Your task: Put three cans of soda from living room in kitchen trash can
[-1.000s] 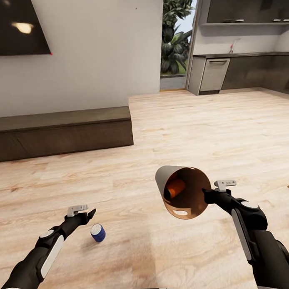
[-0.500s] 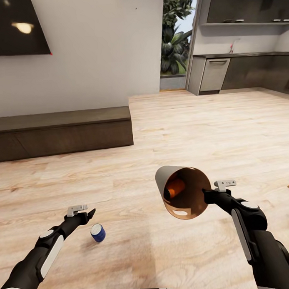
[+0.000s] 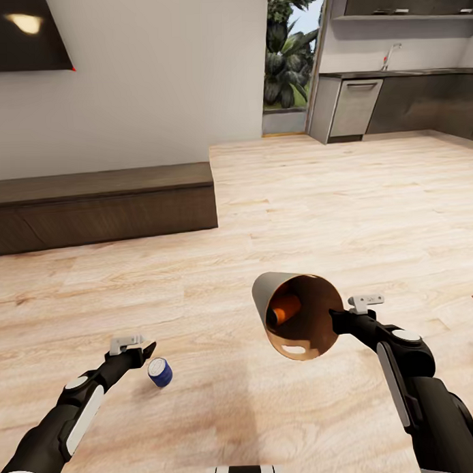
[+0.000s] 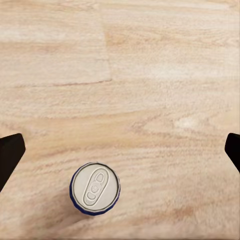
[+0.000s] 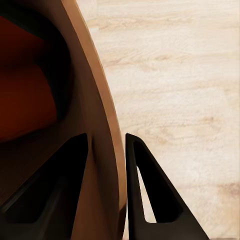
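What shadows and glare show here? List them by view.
Head view: a soft shadow lies on the floor beneath the trash can; a lamp glare glints on the TV. Left wrist view: the blue can is sharp, casting a faint shadow. Right wrist view: the bin's inside is dark.

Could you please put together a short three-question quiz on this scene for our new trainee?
1. True or false: the blue soda can stands upright on the wooden floor.
2. What does the right gripper grip?
A. the blue can
B. the rim of the trash can
C. nothing
3. Fill in: the left gripper is ____, its fingertips wide apart above the blue can.

Key:
1. True; the left wrist view looks straight down on its grey top.
2. B; one finger lies inside the wall and one outside, and an orange can lies inside the tilted bin.
3. open
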Robot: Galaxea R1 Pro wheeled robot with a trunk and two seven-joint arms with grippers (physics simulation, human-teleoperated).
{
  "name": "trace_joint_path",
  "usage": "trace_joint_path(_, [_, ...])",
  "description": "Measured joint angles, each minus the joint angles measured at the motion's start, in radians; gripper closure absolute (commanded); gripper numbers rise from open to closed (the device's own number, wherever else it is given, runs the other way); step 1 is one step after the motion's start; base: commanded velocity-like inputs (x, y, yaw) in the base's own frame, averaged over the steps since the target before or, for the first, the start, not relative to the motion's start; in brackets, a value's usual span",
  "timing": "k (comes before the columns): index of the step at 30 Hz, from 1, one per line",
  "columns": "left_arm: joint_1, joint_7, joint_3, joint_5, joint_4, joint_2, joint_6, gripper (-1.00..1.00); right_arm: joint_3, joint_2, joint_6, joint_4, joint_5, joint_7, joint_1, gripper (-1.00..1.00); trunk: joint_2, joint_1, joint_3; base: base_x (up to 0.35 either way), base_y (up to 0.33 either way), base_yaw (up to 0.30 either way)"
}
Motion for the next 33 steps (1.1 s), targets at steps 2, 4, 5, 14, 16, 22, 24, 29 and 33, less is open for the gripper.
trace_joint_path(2, [0.0, 0.004, 0.002, 0.0, 0.001, 0.003, 0.0, -1.0, -0.001, 0.0, 0.0, 0.0, 0.002, 0.0, 0.0, 1.0, 0.0, 0.001, -0.008, 0.0, 0.0, 0.0])
trace_joint_path(4, [0.001, 0.021, 0.003, 0.0, 0.001, 0.006, 0.0, -1.0, -0.002, -0.001, 0.001, 0.0, 0.003, 0.0, -0.001, 1.0, -0.001, 0.002, -0.015, 0.0, 0.0, 0.0])
trace_joint_path(5, [0.001, 0.029, 0.003, 0.0, 0.001, 0.007, 0.0, -1.0, -0.002, -0.001, 0.003, 0.0, 0.002, 0.0, -0.002, 1.0, -0.001, 0.002, -0.019, 0.0, 0.0, 0.0])
trace_joint_path(14, [0.002, 0.08, 0.003, 0.0, 0.001, 0.01, -0.001, -1.0, 0.0, -0.011, 0.014, -0.001, 0.002, 0.001, -0.015, 1.0, -0.003, 0.006, -0.054, 0.0, 0.0, 0.0])
trace_joint_path(16, [0.001, 0.082, 0.003, -0.001, 0.002, 0.01, -0.002, -1.0, -0.001, -0.013, 0.015, 0.005, 0.001, 0.001, -0.027, 1.0, -0.004, 0.007, -0.062, 0.0, 0.0, 0.0])
trace_joint_path(22, [0.002, 0.084, -0.004, -0.001, 0.002, 0.007, -0.005, -1.0, -0.002, -0.024, 0.018, -0.002, 0.002, 0.002, -0.095, 1.0, -0.005, 0.01, -0.085, 0.0, 0.0, 0.0])
trace_joint_path(24, [0.001, 0.084, -0.005, -0.001, 0.002, 0.006, -0.006, -1.0, -0.001, -0.034, 0.02, 0.004, -0.002, 0.003, -0.122, 1.0, -0.006, 0.011, -0.093, 0.0, 0.0, 0.0])
trace_joint_path(29, [0.0, 0.085, -0.007, 0.0, 0.055, 0.0, -0.046, -1.0, -0.002, -0.07, 0.019, -0.003, 0.007, 0.004, -0.213, 1.0, -0.007, 0.013, -0.112, 0.0, 0.0, 0.0])
trace_joint_path(33, [0.0, 0.084, -0.007, 0.0, 0.073, -0.002, -0.056, -1.0, -0.001, -0.077, 0.035, -0.002, 0.0, 0.005, -0.261, 1.0, -0.008, 0.015, -0.128, 0.0, 0.0, 0.0])
